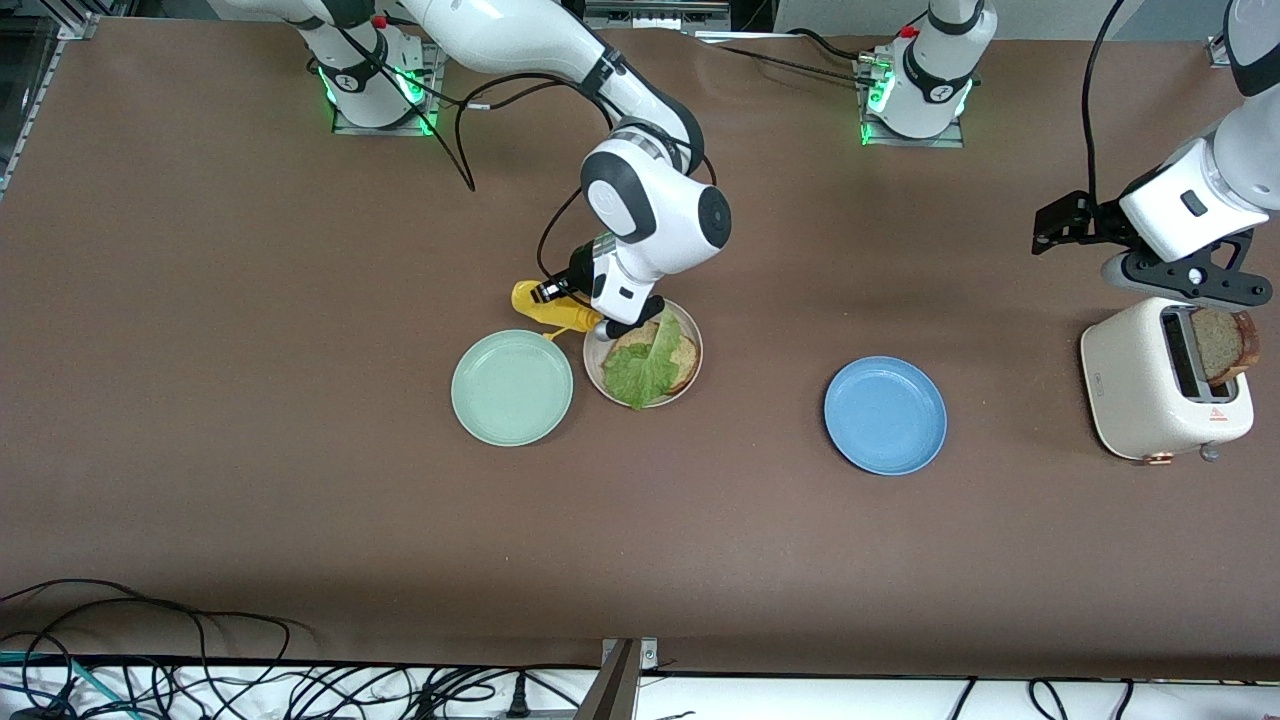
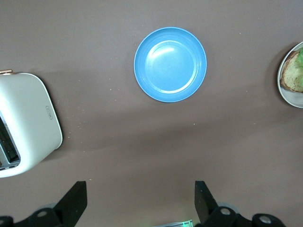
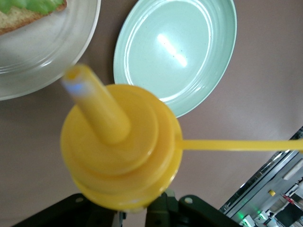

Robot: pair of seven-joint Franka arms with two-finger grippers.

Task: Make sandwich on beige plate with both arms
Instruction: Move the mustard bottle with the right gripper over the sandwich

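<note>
risked smearing sauce on the brown bench [image 1: 300, 500] if the yellow plastic squeeze bottle [image 1: 545, 306] tipped short of the round beige plate [image 1: 694, 345], which lay beside the mint-green plate and carried brown bread under green lettuce [image 1: 645, 368]. right end effector [image 1: 600, 318] clamped the bottle at the plate's edge. left end effector [image 2: 140, 201] hovered splayed near the white toaster [image 1: 1150, 385], waiting.

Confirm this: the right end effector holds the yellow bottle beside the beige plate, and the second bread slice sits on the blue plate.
Wrong on the bread. The front view shows the second slice standing in the toaster; the blue plate holds nothing. The right end effector does hold the yellow bottle beside the beige plate.
</note>
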